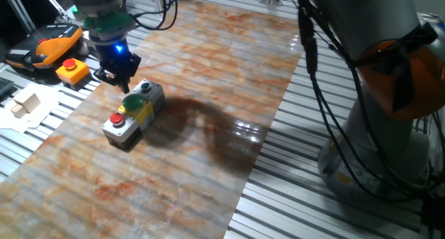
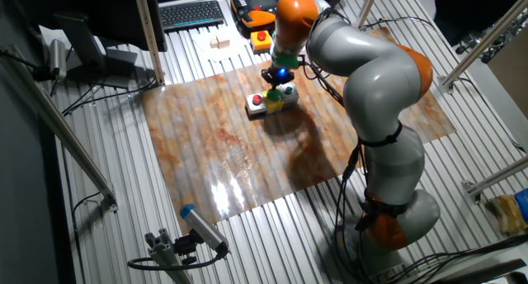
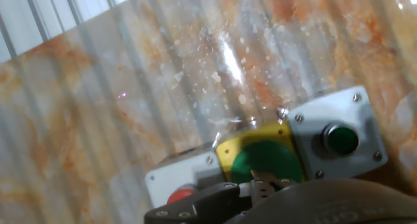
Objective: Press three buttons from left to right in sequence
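The three button boxes sit in a row on the marbled mat (image 1: 208,128): a grey box with a small red button (image 1: 117,119), a yellow box with a green dome (image 1: 134,102), and a grey box with a dark-green button (image 1: 145,87). My gripper (image 1: 123,84) points down at the far side of the green dome, its fingertips together. In the hand view the fingertips (image 3: 264,182) rest at the near edge of the green dome (image 3: 264,160), with the red button (image 3: 180,196) to the left and the dark-green button (image 3: 341,139) to the right. The row also shows in the other fixed view (image 2: 272,101).
A lone orange box with a red button (image 1: 71,70) stands off the mat to the left, next to an orange-black device (image 1: 52,44). Small wooden blocks lie on paper. The robot base (image 1: 389,107) and hanging cables (image 1: 313,51) are at the right.
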